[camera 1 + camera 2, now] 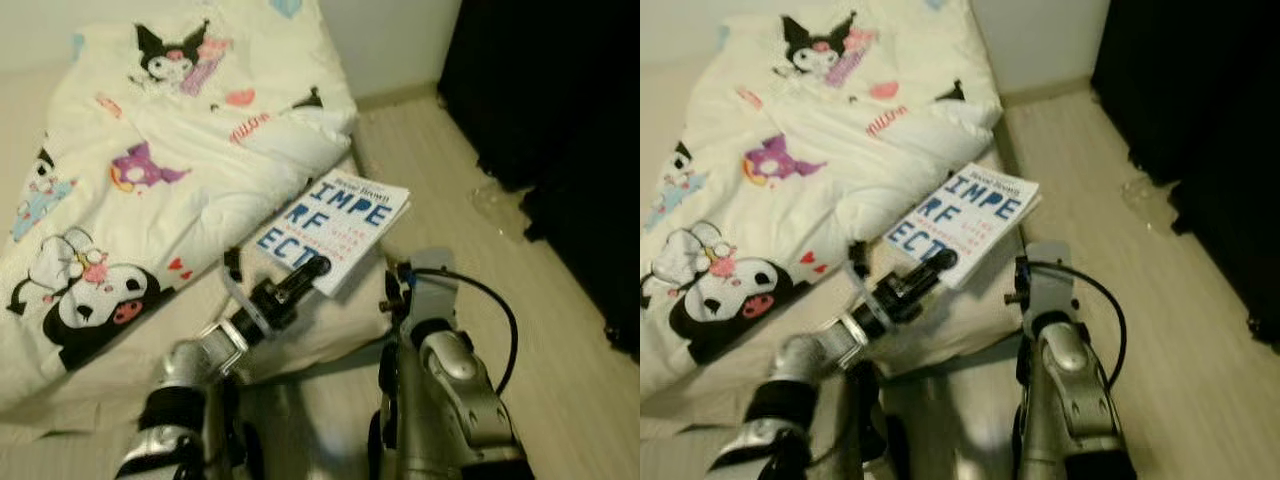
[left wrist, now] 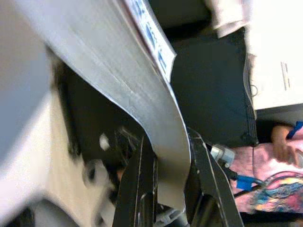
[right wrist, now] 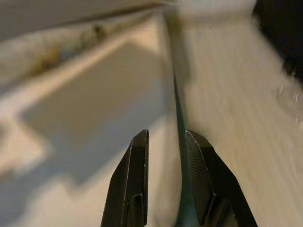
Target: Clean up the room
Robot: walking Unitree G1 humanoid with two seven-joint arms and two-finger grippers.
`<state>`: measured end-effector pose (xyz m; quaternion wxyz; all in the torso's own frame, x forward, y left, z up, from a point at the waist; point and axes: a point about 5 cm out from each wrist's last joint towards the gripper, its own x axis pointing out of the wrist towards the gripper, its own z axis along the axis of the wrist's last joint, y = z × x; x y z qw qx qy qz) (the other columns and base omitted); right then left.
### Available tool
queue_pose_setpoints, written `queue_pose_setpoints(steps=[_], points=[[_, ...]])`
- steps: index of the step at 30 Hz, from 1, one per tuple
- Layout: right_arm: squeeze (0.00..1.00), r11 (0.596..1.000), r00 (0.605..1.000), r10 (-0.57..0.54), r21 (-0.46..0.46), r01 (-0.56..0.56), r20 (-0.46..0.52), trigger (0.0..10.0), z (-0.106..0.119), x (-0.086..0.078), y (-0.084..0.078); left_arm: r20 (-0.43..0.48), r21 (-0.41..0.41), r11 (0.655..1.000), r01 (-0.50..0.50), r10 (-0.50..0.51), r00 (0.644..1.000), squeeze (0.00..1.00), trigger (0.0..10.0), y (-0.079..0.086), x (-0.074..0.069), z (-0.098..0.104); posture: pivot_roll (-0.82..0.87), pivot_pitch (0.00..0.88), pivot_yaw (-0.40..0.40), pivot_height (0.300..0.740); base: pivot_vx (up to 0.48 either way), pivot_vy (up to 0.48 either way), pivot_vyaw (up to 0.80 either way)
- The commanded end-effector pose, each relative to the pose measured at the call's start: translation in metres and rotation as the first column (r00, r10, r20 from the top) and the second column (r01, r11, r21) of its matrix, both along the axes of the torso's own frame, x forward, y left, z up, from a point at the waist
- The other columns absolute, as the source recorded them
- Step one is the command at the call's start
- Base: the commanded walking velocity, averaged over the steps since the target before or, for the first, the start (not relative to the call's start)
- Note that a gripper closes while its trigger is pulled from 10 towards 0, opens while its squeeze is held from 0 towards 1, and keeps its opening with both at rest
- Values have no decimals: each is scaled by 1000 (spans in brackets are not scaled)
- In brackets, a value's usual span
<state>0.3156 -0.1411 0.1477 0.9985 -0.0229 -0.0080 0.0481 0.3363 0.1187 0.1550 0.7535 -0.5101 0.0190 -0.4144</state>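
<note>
The left gripper (image 1: 318,268) is clenched on the near edge of a white book (image 1: 335,228), which extends up and to the right from it at the bed (image 1: 330,335) corner. The right gripper (image 3: 165,156), empty and slightly parted, hangs over the wood floor (image 1: 450,200) beside.

We look down from the head, both eyes sharing the bed (image 1: 120,150).
Our wrist cameras sit close along each gripper's fingers.

Our left claw (image 2: 165,175) clamps the grey-edged white book with blue lettering (image 2: 142,85) between its black fingers (image 2: 139,179).
</note>
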Motion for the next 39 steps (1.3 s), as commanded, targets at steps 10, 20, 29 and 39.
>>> queue_pose_setpoints(steps=[10,20,29,39], points=[[0,998,999,53,-18,-53,-4,10000,-12,2,10,255,452,588,-670,635,729,0,10000,73,12,32,-78,153,82,551,0,0,0],[0,983,998,60,-172,-61,-10,10000,-23,3,13,433,670,244,-701,638,636,0,10000,84,-12,8,-72,141,68,551,0,0,0],[0,989,995,100,-106,-100,-4,10000,-28,1,14,540,667,167,-727,564,625,0,10000,59,-31,-3,-58,113,26,575,0,0,0],[0,986,993,116,-117,-115,2,10000,-30,5,19,546,677,165,-717,541,640,0,10000,40,-41,-15,-52,87,12,620,0,0,0]])
